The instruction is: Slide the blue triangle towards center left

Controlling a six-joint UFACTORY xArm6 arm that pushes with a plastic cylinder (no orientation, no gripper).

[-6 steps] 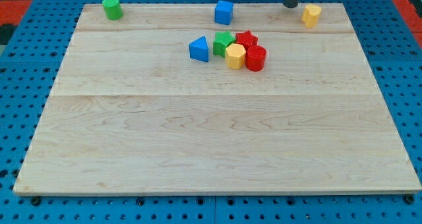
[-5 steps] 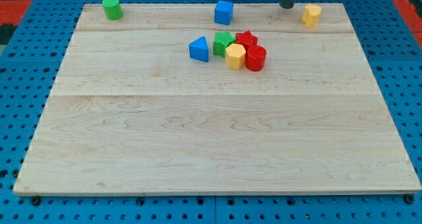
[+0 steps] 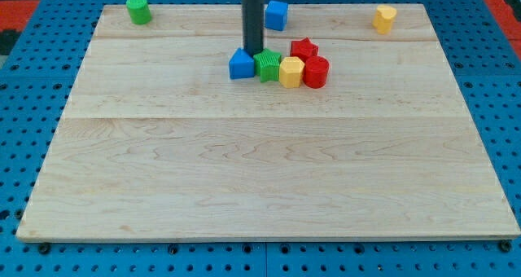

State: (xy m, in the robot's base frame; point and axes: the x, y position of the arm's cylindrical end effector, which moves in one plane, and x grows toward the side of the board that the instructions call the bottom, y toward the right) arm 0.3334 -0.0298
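My tip (image 3: pixel 253 52), a bare rod with no claw to open or close, touches the top-right of the blue triangle (image 3: pixel 241 65), the green block (image 3: pixel 267 65) just right; the push toward centre left is barely begun, the triangle well short

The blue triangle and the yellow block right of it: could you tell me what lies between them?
The green block sits between the blue triangle and the yellow block, in the camera view.
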